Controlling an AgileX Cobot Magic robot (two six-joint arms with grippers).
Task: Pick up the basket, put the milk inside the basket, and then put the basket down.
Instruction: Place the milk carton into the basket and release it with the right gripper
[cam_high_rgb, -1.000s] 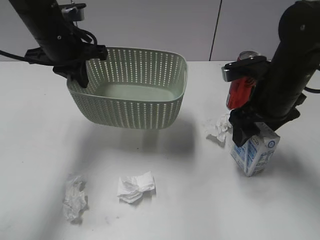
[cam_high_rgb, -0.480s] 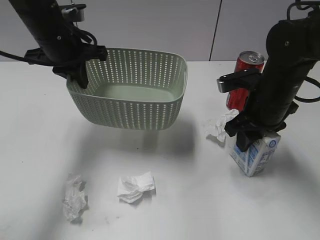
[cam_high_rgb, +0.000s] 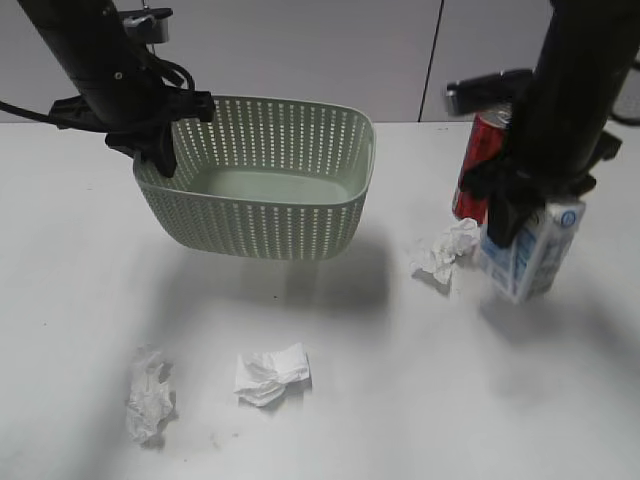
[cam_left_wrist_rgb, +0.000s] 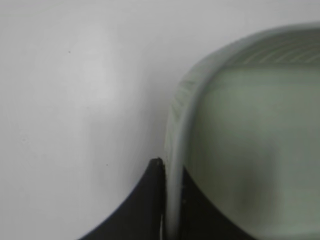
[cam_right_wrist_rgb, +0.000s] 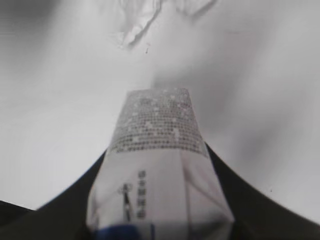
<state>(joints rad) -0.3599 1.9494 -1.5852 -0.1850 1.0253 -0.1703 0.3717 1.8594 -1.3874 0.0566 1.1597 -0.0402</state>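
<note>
- While the basket (cam_high_rgb: 262, 176) is held clear of the white table (cam_high_rgb: 80, 290), a soft shadow is cast beneath it; the left gripper (cam_high_rgb: 157, 150) is clamped on its near-left rim.
- Pale sage-green plastic is seen in the basket, a rounded rectangle with rows of small slots pierced through its walls and a smooth, solid floor.
- From the left wrist view, the rounded rim (cam_left_wrist_rgb: 176, 150) of the basket is seen pinched between two black fingers (cam_left_wrist_rgb: 145, 200), blurred by closeness.
- At the right of the exterior view, the milk (cam_high_rgb: 530, 245) is gripped by the right gripper (cam_high_rgb: 510, 205) and is raised off the table, tilted, with its shadow lying below it.
- A boxy carton of white card with blue print is shown; in the right wrist view its face (cam_right_wrist_rgb: 157, 150) carries a dotted grey pattern and small dark print, and black fingers (cam_right_wrist_rgb: 70, 210) are pressed against both sides.
- A red metal can (cam_high_rgb: 480, 165), cylindrical and glossy, is partly hidden behind the right arm.
- Crumpled white paper (cam_high_rgb: 442, 250) lies just left of the milk, its surface creased and irregular.
- Two more crumpled wads, one (cam_high_rgb: 270, 374) and another (cam_high_rgb: 148, 394), lie on the table in front of the basket, well apart from it.
</note>
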